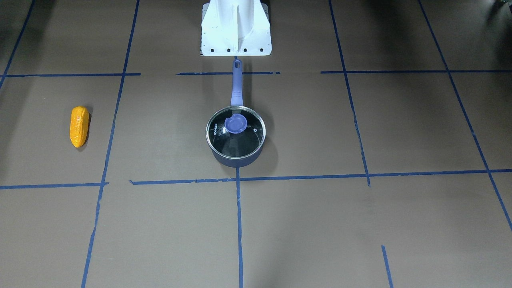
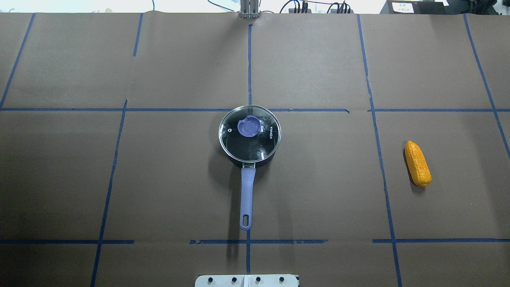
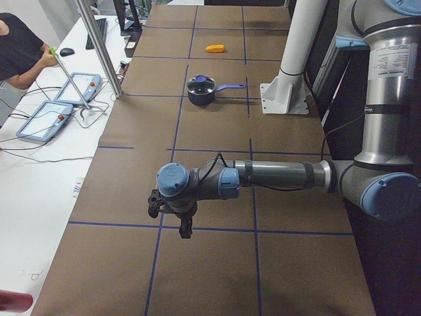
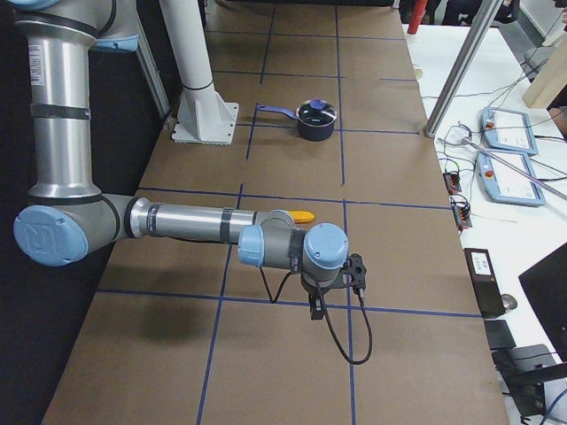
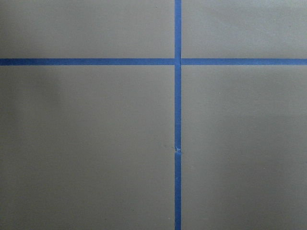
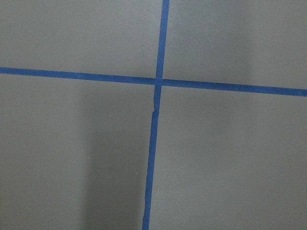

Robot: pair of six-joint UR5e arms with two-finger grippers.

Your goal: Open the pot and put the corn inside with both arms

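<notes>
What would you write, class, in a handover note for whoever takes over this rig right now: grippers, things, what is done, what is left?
Left gripper and right gripper: each hangs over the table near its own end, away from the job's things; open or shut cannot be told.
Pot: mid-table, lid on, handle toward the base.
Corn: lying apart, on the robot's right.
Done: nothing.
Left: lift lid, put corn in.

We saw a brown paper-covered table point(image 2: 318, 59) gridded with blue tape point(image 2: 249, 63). Beside it stood a white bench point(image 3: 39, 197) with two teach pendants point(image 3: 43, 122), cables and a metal pole point(image 3: 99, 46).
</notes>
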